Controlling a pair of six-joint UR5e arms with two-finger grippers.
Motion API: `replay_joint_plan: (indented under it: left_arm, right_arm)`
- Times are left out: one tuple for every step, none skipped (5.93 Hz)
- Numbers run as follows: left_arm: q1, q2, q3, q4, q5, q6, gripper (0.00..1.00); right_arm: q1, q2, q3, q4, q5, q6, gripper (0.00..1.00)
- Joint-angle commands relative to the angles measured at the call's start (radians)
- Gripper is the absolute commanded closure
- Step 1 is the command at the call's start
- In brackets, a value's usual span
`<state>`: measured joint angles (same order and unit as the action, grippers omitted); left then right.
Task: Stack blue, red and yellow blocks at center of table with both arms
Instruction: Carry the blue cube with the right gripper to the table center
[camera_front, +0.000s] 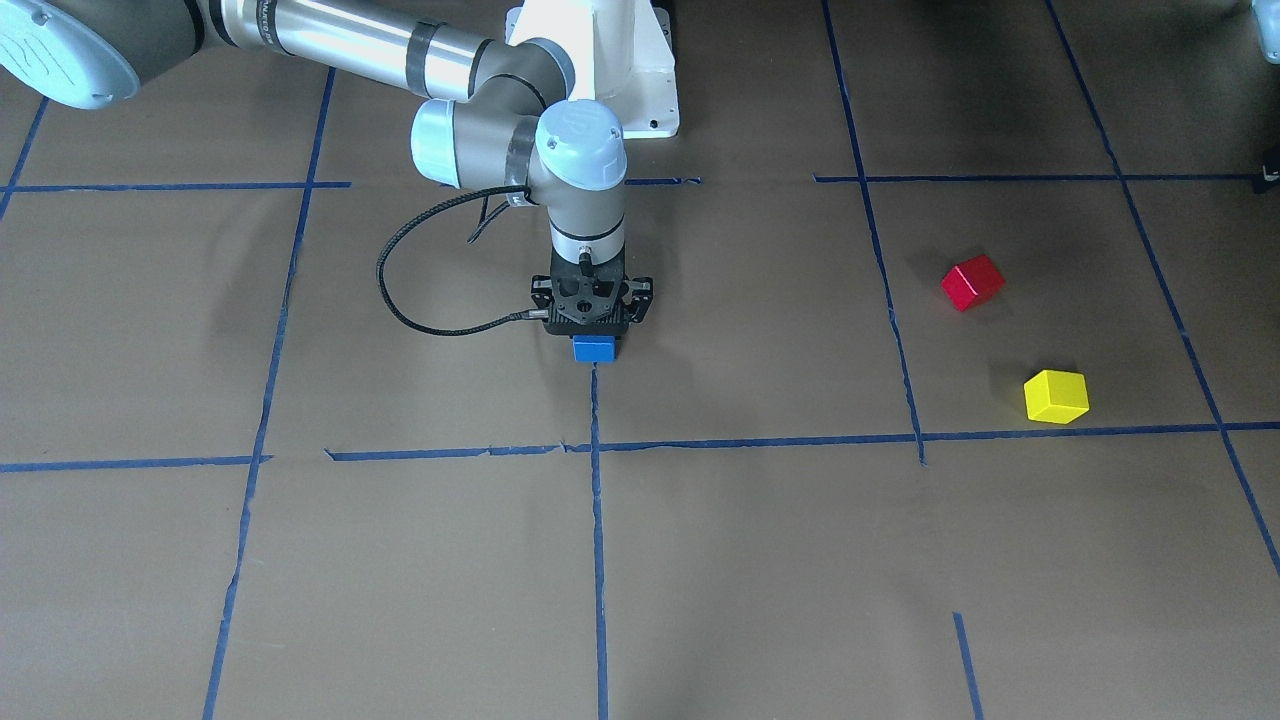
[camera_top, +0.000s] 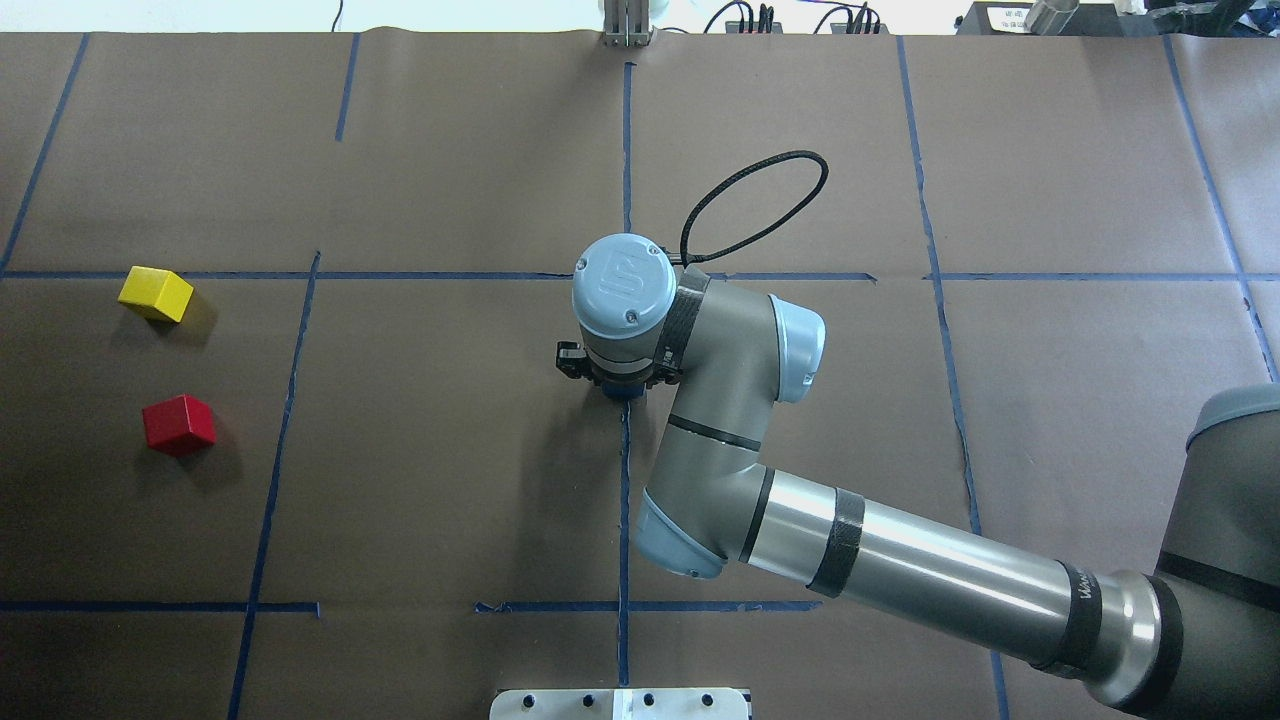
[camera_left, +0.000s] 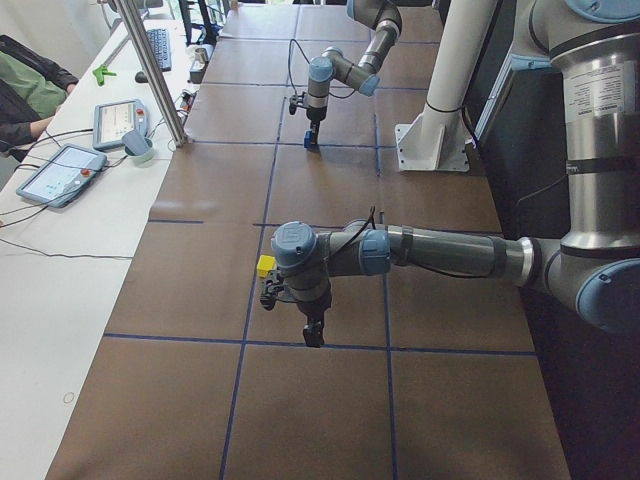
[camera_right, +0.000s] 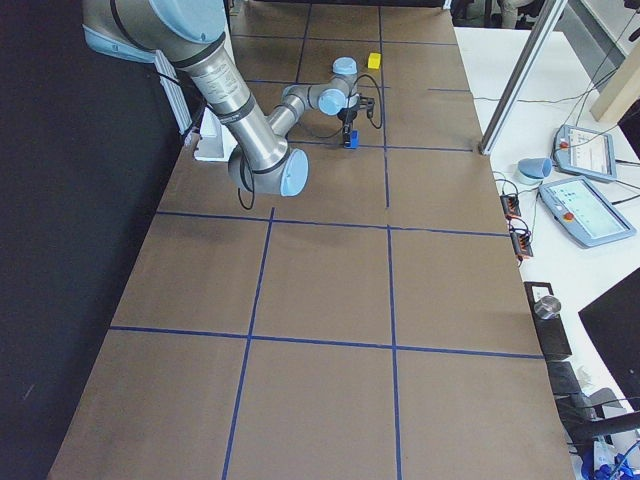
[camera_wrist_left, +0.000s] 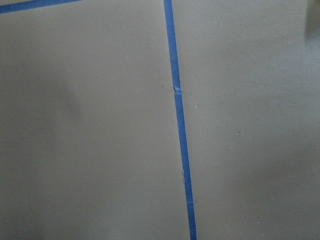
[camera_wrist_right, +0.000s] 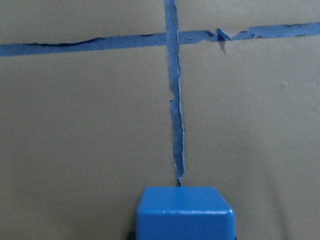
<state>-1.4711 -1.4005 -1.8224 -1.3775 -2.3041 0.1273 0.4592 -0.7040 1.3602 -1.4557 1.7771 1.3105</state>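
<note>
The brown paper-covered table (camera_front: 400, 560) fills every view, marked into large squares by blue tape lines (camera_front: 598, 520). The right arm (camera_top: 900, 570) enters the overhead frame from the lower right and bends up to the middle, its wrist pointing straight down. Apart from a bit at the right edge of the front-facing frame, the left arm (camera_left: 450, 255) shows only in the left side view, stretched across the middle of that frame with its wrist also pointing down. A black cable (camera_front: 400, 290) loops out from the right wrist toward the left of the front-facing frame. The right gripper (camera_front: 593, 330) stands upright just above the centre of the front-facing frame, its jaws drawn in against the sides of the blue block (camera_front: 594, 348). That block sits level, low at the paper, right at the end of a tape line; whether it touches the paper cannot be told. The left gripper (camera_left: 313, 335) hangs well above the table in the lower middle of the side view, and whether its jaws are spread or closed cannot be told. The yellow block (camera_front: 1056, 396) lies at the right of the front-facing frame, and the red block (camera_front: 972, 282) lies near it, up and to its left. Both are loose on the paper and well apart from the blue one.
</note>
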Motion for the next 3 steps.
replay_joint_plan:
  left_arm:
    - [0.0, 0.0, 0.0, 0.0, 0.0, 0.0, 0.0]
    - [0.0, 0.0, 0.002, 0.0, 0.0, 0.0, 0.0]
    - [-0.003, 0.0, 0.0, -0.001, 0.0, 0.002, 0.0]
  right_arm:
    - [0.006, 0.001, 0.023, -0.002, -0.009, -0.008, 0.0]
    - [0.053, -0.002, 0.069, -0.023, 0.04, -0.013, 0.0]
    - [0.135, -0.014, 0.148, -0.134, 0.133, -0.104, 0.0]
